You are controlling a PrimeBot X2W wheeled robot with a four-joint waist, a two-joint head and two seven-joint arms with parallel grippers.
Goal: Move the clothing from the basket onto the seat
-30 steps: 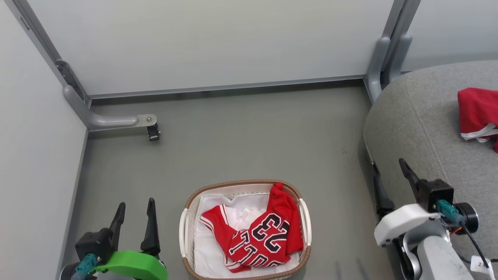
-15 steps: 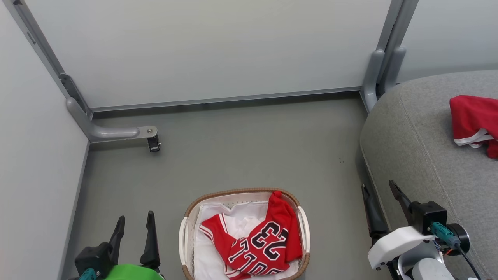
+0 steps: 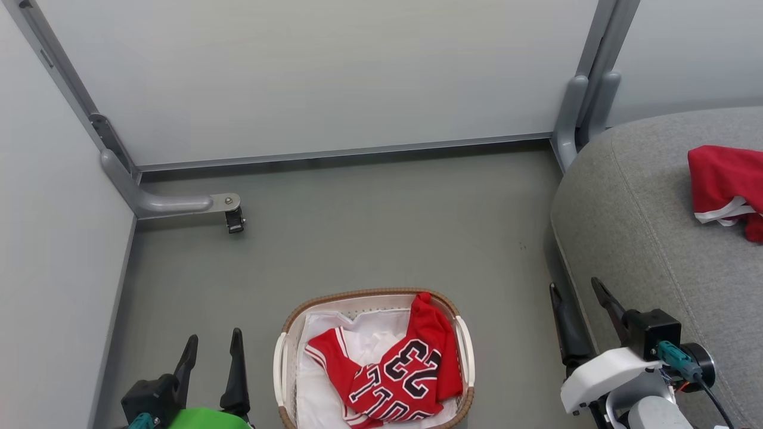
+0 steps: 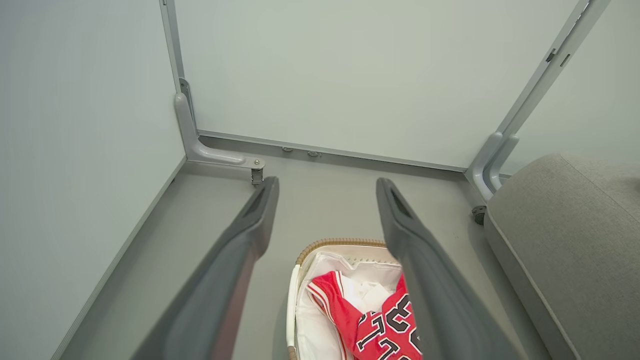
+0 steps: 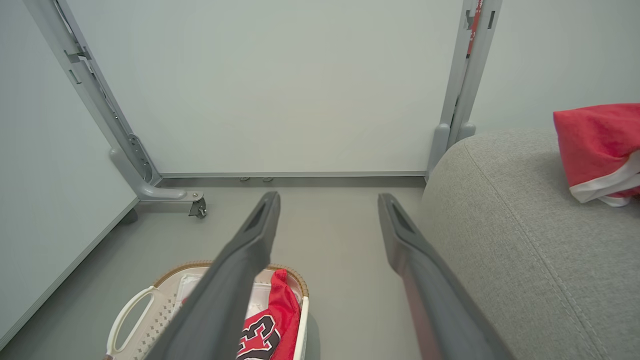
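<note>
The left fingers point(image 3: 236, 369) stand spread apart and empty above the floor point(image 3: 369, 226) near its left edge. To their right the basket point(image 3: 357, 295) sits on the floor, a red "23" jersey point(image 3: 399, 369) crumpled on its white liner point(image 3: 316, 390). The right fingers point(image 3: 566, 328), likewise spread and empty, hang at the left edge of the seat point(image 3: 644, 238); another red garment point(image 3: 721, 176) lies farther right on it.

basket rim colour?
Brown woven rim on a white plastic basket; clearest in the head view.

Curved grey metal foot point(image 3: 173, 204) with a small black caster point(image 3: 235, 221), on smooth grey floor point(image 3: 369, 226). Pale partition panels point(image 3: 334, 71) behind the foot; grey metal post point(image 3: 573, 113) well to its right.
</note>
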